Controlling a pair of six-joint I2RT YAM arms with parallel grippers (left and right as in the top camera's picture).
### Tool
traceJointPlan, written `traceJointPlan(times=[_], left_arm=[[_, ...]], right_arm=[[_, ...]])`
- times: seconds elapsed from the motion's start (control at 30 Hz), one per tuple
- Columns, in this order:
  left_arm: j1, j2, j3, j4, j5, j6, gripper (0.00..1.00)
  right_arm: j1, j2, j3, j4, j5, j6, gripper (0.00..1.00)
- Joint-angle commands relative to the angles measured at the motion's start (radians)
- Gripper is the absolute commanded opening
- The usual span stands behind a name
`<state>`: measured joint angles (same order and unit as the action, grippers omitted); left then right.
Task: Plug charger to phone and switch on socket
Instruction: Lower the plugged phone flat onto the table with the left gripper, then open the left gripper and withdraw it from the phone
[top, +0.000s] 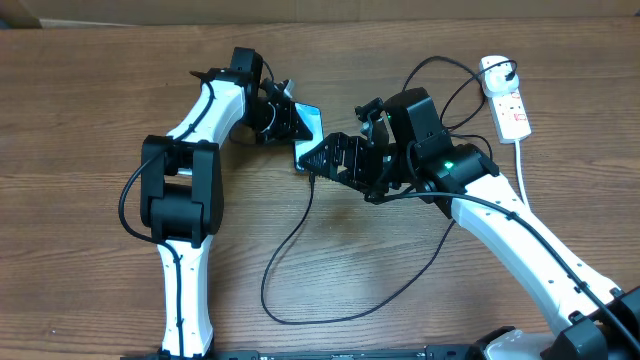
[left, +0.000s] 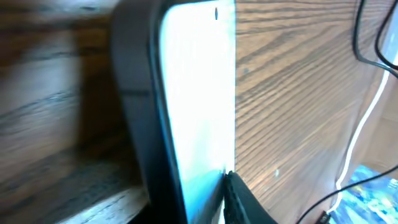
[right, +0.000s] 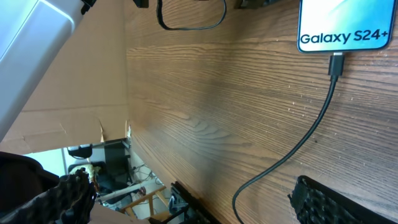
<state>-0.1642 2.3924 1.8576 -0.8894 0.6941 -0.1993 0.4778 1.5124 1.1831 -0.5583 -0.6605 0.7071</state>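
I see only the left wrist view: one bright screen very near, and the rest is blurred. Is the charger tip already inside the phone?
Observer: Yes. In the right wrist view the charger has its connector tip in the bottom edge of the phone, just under the words Galaxy S24+.
Operator: Does the right gripper hold the cable there?
Observer: No. The right gripper is open, its fingers wide apart, and it holds nothing.
Operator: And where is the socket?
Observer: From overhead, the socket lies to the right of the right arm, and no gripper touches it.
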Motion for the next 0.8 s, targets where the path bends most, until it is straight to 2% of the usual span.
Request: traceJointPlan(times=[0.0, 0.1, 0.17, 0.27, 0.53, 0.77], left_arm=[[-0.006, 0.011, 0.01, 0.0, -0.049, 0.008, 0.24], [-0.006, 0.011, 0.01, -0.001, -0.095, 0.007, 0.4], [-0.003, 0.011, 0.01, -0.016, -0.127, 0.008, 0.41], [0.008, 0.01, 0.014, -0.049, -0.164, 0.008, 0.49], [0.057, -0.002, 0.12, -0.213, -0.325, 0.009, 0.53], [0.093, -0.04, 0.31, -0.389, -0.407, 0.008, 0.53]], right_arm=[[-0.004, 0.004, 0.015, 0.006, 0.013, 0.0, 1.0], [-0.004, 0.004, 0.015, 0.006, 0.013, 0.0, 1.0], [-0.004, 0.004, 0.015, 0.003, 0.013, 0.0, 1.0], [-0.004, 0.004, 0.015, 0.002, 0.026, 0.0, 1.0], [-0.004, 0.004, 0.015, -0.007, 0.082, -0.005, 1.0], [-0.004, 0.003, 0.017, -0.089, 0.219, -0.04, 1.0]])
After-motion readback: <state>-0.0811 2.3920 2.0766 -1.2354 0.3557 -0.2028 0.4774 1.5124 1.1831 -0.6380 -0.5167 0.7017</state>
